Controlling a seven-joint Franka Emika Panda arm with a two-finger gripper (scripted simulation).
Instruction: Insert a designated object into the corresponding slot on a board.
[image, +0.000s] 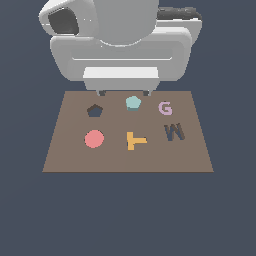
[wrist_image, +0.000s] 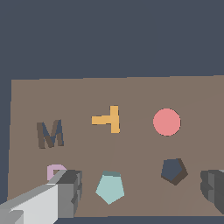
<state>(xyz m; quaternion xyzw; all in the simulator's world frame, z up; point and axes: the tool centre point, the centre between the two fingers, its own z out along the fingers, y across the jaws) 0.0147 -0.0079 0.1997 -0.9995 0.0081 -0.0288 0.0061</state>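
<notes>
The pale teal pentagon block (image: 133, 103) lies flat on the brown board (image: 70, 160), near its far edge and between the pink G and the slot. The slot (image: 94, 110) is a dark pentagon recess towards the exterior view's left of the block, and it is empty. My gripper (image: 124, 92) hangs open over the board's far edge, holding nothing. In the wrist view the block (wrist_image: 110, 188) sits between the two fingers (wrist_image: 70, 192), closer to the one by the G, and the slot (wrist_image: 174, 171) lies nearer the other finger. The gripper (wrist_image: 142, 187) touches neither.
Also on the board are a red disc (image: 94, 139), an orange T (image: 135, 141), a pink G (image: 165, 107) and a dark W-shaped recess (image: 174, 132). The robot's bulky white body (image: 120, 45) looms behind the far edge. A dark floor surrounds the board.
</notes>
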